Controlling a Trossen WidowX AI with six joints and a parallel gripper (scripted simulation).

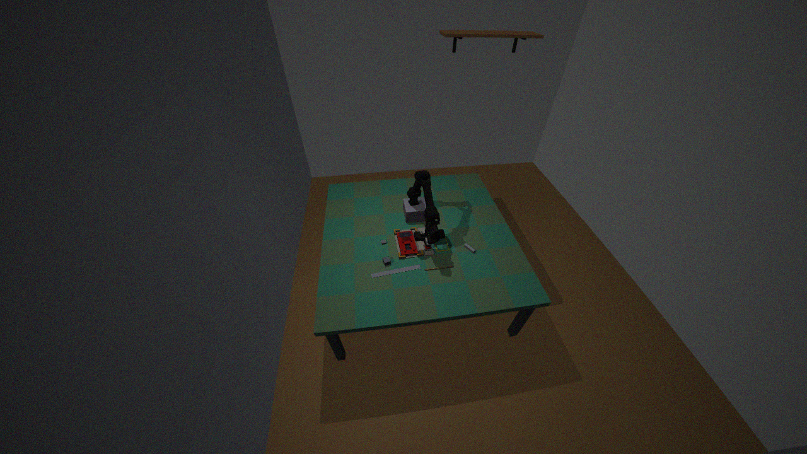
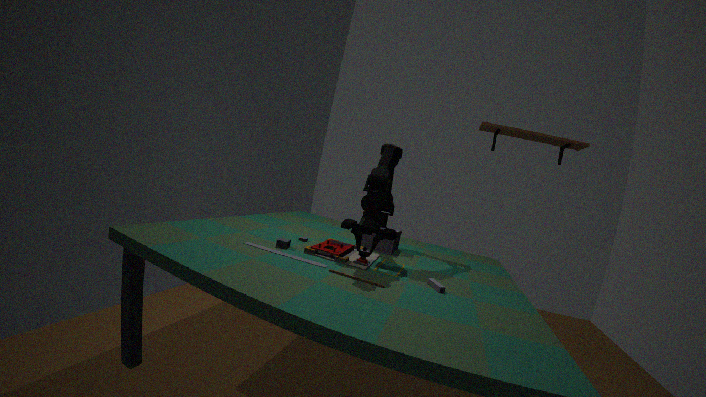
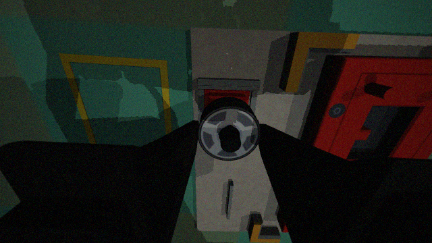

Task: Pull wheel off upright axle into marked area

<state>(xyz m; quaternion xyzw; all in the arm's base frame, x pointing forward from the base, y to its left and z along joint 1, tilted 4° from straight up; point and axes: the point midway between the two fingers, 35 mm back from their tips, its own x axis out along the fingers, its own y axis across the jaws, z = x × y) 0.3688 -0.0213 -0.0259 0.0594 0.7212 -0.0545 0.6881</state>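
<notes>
Wheel [image 3: 229,129] first: you have it pinched between the two black fingers, one on each side of its dark tyre, with the grey spoked face and dark hub hole turned toward your wrist camera. It sits over the pale base plate [image 3: 236,189], just in front of a small red block [image 3: 227,94] on that plate; whether the axle is inside the hub you cannot tell from these views. Your marked area [image 3: 118,94], a yellow-outlined rectangle on the green checkered surface [image 2: 305,296], lies just beside the plate on the side away from the red tray [image 3: 378,104]. From the top view, your arm [image 1: 429,214] reaches from its grey base block [image 1: 413,210] near the far edge toward the middle of the surface. A long grey ruler [image 2: 285,254], a thin brown stick [image 2: 356,278] and a small grey bar [image 2: 436,285] lie nearer the front edge.
</notes>
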